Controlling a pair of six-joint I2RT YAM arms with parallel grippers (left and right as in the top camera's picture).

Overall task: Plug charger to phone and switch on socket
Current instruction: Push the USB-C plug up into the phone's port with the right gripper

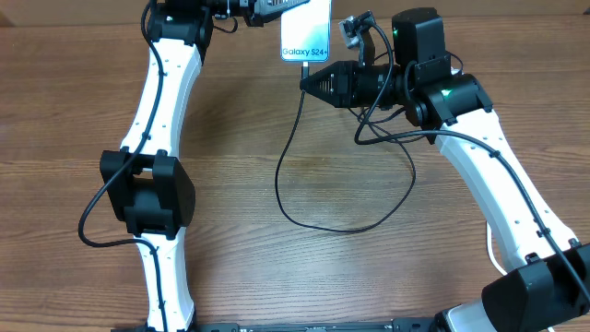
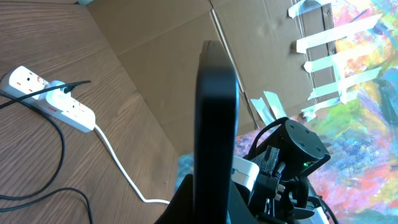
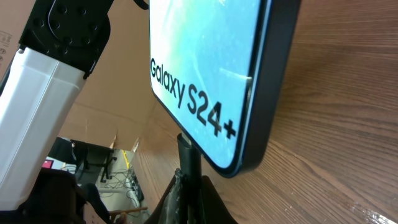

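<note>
Gripping the phone: left gripper (image 1: 281, 7), jaws pressed together on its left long side, near the middle, at the top edge of the overhead view.
Phone (image 1: 306, 37): slim, flat rectangle with rounded corners; glossy blue-teal screen upright, facing the near side, lettered "Galaxy S24+" at the lower short edge; dark smooth rim. From the left wrist it shows edge-on as a thin black slab.
Phone, position: over the far middle of the table (image 1: 240, 267), between the two arms, lower short edge towards the right gripper.
Right gripper (image 1: 306, 83): black tapered fingers pinched together on the charger's tip, just beside the phone's lower short edge.
Charger (image 1: 293, 157): long thin black cable, matte and pliant; it runs down from the tip and lies in one wide loop on the wood.
Charger tip (image 3: 188, 155): short dark stub meeting the phone's lettered edge; whether it is fully seated cannot be told.
Socket (image 2: 53, 99): white oblong plastic strip with red marks, lying flat; a black lead enters one outlet.
White cord (image 2: 121, 168): thicker and smooth, trailing from the strip's end.
Table surface: brown wood grain, matte.
</note>
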